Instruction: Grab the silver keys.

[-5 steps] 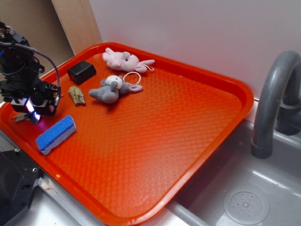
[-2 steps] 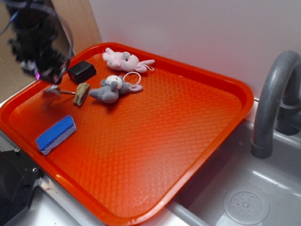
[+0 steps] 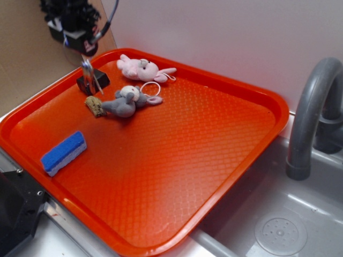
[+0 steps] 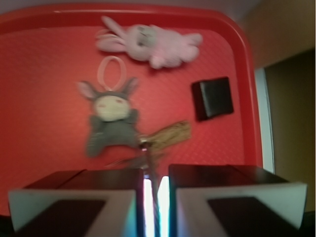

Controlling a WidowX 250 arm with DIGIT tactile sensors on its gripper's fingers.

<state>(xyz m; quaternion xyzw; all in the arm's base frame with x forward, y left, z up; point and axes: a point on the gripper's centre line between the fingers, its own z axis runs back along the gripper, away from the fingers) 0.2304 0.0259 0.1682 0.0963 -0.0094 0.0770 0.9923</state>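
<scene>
Keys: the small bunch of thin silver-grey metal keys (image 3: 89,75) hangs in the air from the gripper (image 3: 81,49), above the far left corner of the tray; a tan woven fob (image 3: 95,106) dangles at its lower end, near the tray surface.
Fingers: the two black fingers (image 4: 74,197) are pressed nearly together, pinching the top of the keys in the thin slit between them, as the wrist view shows.
Below: a small black box (image 3: 94,81) sits just behind the hanging keys; a grey plush mouse (image 3: 126,101) lies just beside the fob.
Further: a pink plush rabbit (image 3: 142,68) lies by the far rim; a blue sponge block (image 3: 64,152) lies well apart, near the near left rim.
Surface: a large orange textured plastic tray (image 3: 214,139) with a raised rim.
Room: white wall behind, brown board at far left, grey sink basin (image 3: 278,225) and curved grey tap (image 3: 311,118) to the right.
Open room: the middle and right of the tray are bare.
</scene>
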